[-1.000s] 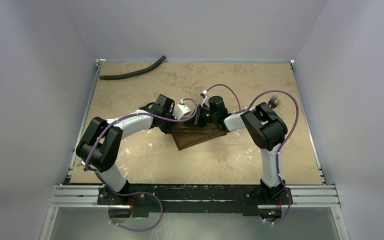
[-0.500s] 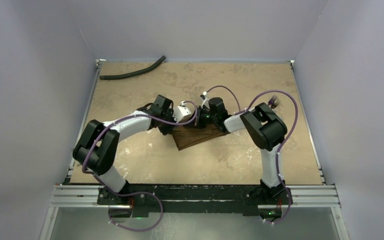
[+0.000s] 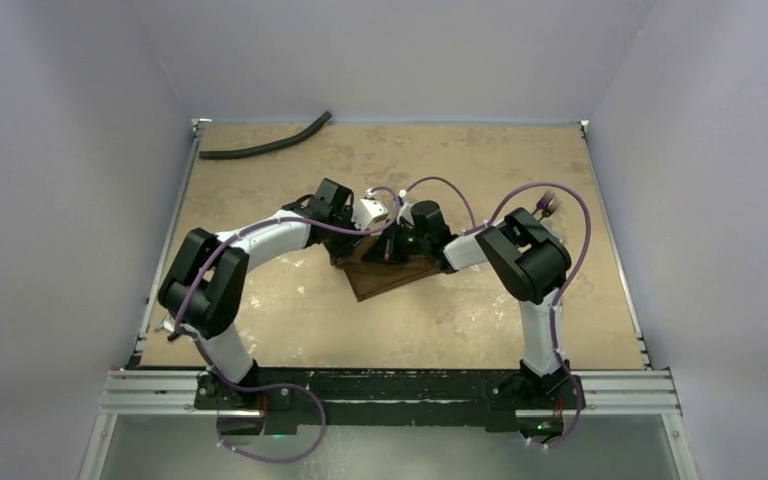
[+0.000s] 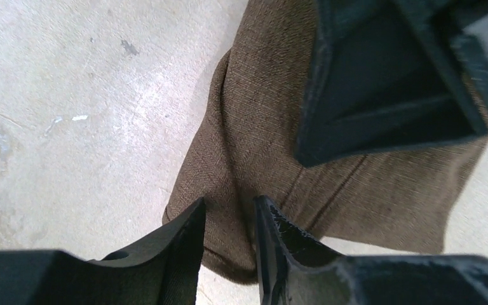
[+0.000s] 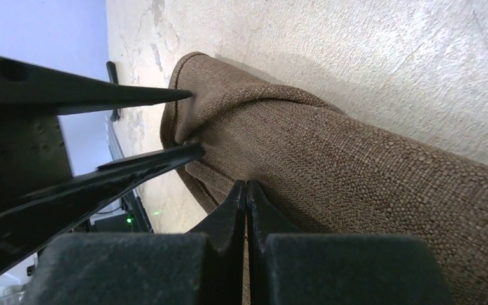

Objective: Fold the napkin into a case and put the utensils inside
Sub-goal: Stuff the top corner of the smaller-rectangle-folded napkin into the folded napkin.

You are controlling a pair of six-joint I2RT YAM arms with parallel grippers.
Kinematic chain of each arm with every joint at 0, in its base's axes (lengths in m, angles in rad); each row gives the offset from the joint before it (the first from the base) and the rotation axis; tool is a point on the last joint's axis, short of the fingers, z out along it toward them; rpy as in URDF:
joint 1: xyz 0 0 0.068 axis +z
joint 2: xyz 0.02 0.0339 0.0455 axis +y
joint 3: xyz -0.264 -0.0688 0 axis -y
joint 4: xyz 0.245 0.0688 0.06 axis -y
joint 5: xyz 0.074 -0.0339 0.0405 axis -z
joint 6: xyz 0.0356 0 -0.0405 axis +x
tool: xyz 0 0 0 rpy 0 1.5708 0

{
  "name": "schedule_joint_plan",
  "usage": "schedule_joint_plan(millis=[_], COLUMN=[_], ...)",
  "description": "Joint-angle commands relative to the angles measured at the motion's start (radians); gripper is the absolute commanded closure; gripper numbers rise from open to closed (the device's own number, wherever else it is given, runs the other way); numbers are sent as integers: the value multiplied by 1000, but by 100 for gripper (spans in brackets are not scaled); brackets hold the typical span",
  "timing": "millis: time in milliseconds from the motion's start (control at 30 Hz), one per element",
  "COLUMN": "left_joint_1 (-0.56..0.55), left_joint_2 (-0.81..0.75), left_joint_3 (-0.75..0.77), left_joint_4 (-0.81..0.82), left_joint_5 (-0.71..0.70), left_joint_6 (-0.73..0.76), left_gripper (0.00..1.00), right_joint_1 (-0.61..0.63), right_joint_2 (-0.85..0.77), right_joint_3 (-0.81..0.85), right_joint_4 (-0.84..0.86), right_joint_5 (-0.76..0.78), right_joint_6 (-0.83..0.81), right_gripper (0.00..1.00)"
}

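The brown napkin (image 3: 392, 277) lies folded at mid-table, under both grippers. In the left wrist view my left gripper (image 4: 229, 206) stands slightly open, its two fingers either side of a raised fold at the napkin's (image 4: 260, 127) near corner. The right wrist view shows the same fingers (image 5: 165, 96) apart around that rolled corner. My right gripper (image 5: 246, 185) is shut, its joined tips pressed against the napkin's (image 5: 356, 165) side, and its black body (image 4: 381, 82) hangs over the cloth. From above, the left gripper (image 3: 384, 236) and right gripper (image 3: 401, 246) meet over the napkin's far edge. The utensils are at the table's left edge, partly hidden by the left arm.
A long black curved hose (image 3: 265, 146) lies at the far left of the tan table (image 3: 480, 160). Purple cables loop over both arms. Grey walls close in the table on three sides.
My left gripper's fingers have spread apart from the napkin fold, and the left arm has shifted slightly up and right. My right gripper stays shut and has edged left.
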Motion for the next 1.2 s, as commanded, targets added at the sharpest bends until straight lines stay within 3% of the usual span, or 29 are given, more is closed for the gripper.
schedule_joint_plan(millis=[0,100,233,600,967,1167], left_joint_1=[3,3,3,-35,-53,-115], left_joint_2=[42,48,42,-52,-51,-38], left_joint_3=[1,-16,-54,-48,-83,-162], left_joint_4=[64,71,94,35,26,61], left_joint_5=[-64,-85,-132,-88,-67,-150], left_joint_6=[-22,0,39,59,78,150], left_gripper=[69,79,99,100,100,100], right_joint_1=[4,4,4,4,6,7], right_joint_2=[-13,-14,-16,22,5,-41], right_joint_3=[-17,-19,-10,-10,-31,-15], right_joint_4=[13,18,11,13,-17,-27], right_joint_5=[-9,-11,-12,4,66,31], right_joint_6=[3,6,6,26,40,39], right_gripper=[100,100,100,100,100,100])
